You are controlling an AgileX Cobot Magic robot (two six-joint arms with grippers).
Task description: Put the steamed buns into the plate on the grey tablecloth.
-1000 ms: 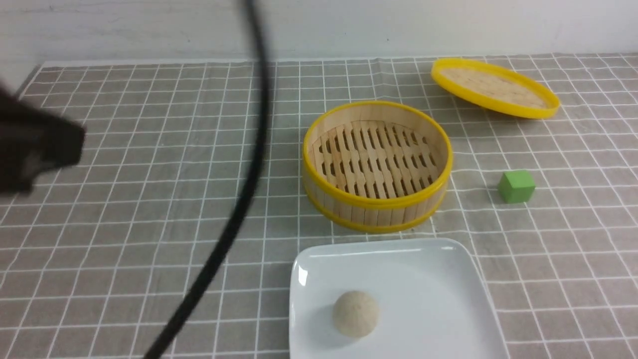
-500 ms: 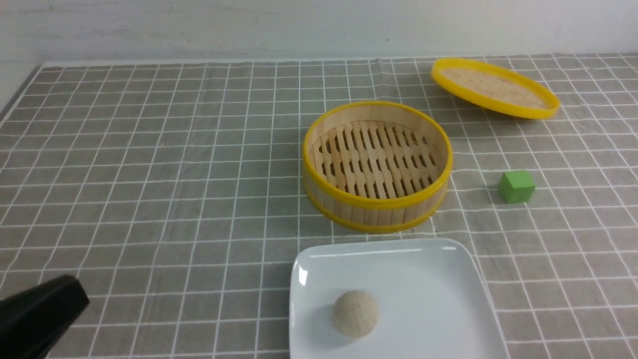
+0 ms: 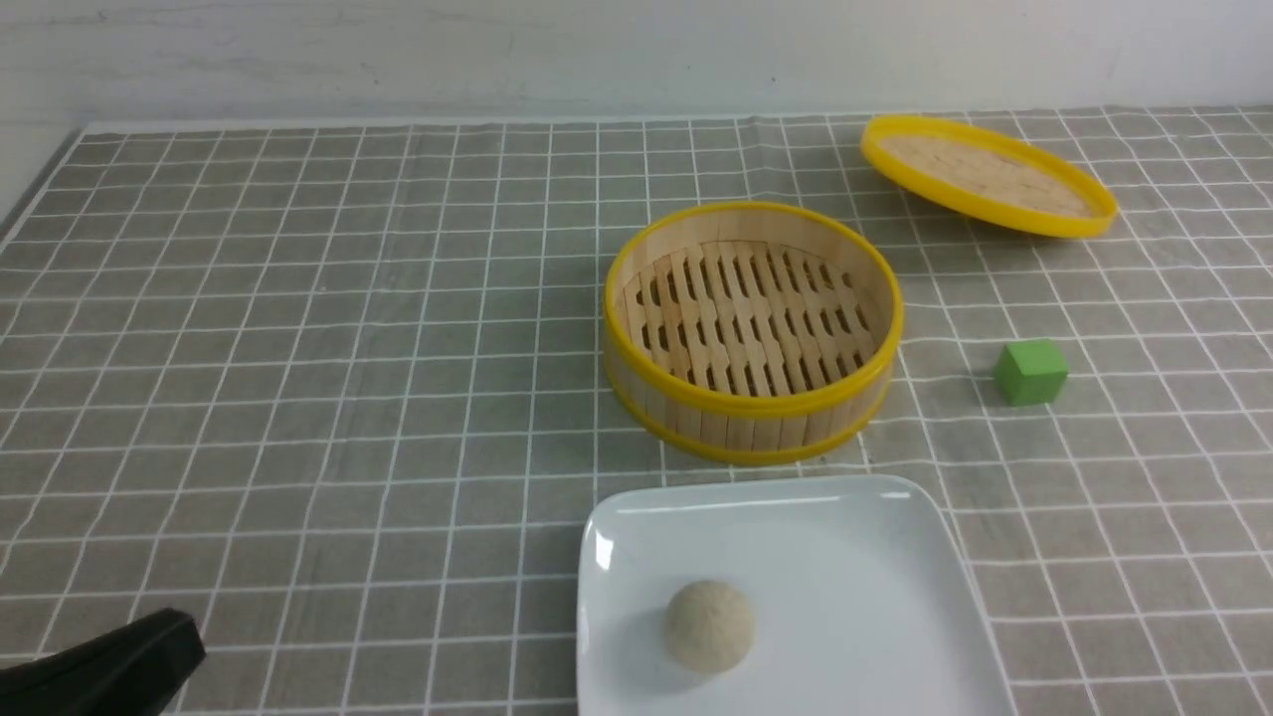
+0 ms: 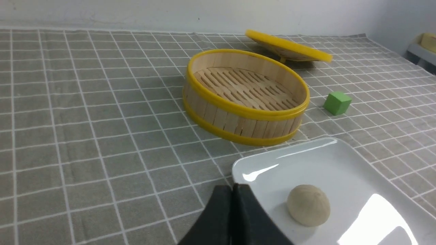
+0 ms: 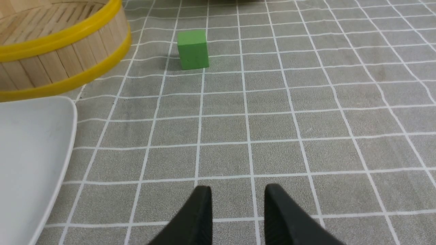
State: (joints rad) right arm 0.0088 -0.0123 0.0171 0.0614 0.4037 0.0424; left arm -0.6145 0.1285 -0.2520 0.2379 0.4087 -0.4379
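One cream-beige steamed bun (image 3: pixel 708 625) lies inside the white plate (image 3: pixel 875 557) on the grey tablecloth (image 3: pixel 298 348), near the front edge. In the left wrist view the bun (image 4: pixel 308 205) sits on the plate (image 4: pixel 340 163), beside and apart from my left gripper (image 4: pixel 233 186), whose black jaws are pressed together with nothing between them. The front view shows that gripper (image 3: pixel 184 636) low in the bottom-left corner, well left of the plate. My right gripper (image 5: pixel 238 189) hovers open over bare cloth, holding nothing.
An empty yellow-rimmed bamboo steamer (image 3: pixel 753 328) stands just behind the plate. Its lid (image 3: pixel 987 174) rests tilted at the back right. A green cube (image 3: pixel 1030 371) sits right of the steamer, ahead of the right gripper as the cube (image 5: pixel 193 49).
The left arm has dropped from mid-left to the bottom-left corner of the front view, and its black cable has left the picture. Bun, plate, steamer and cube have not moved.
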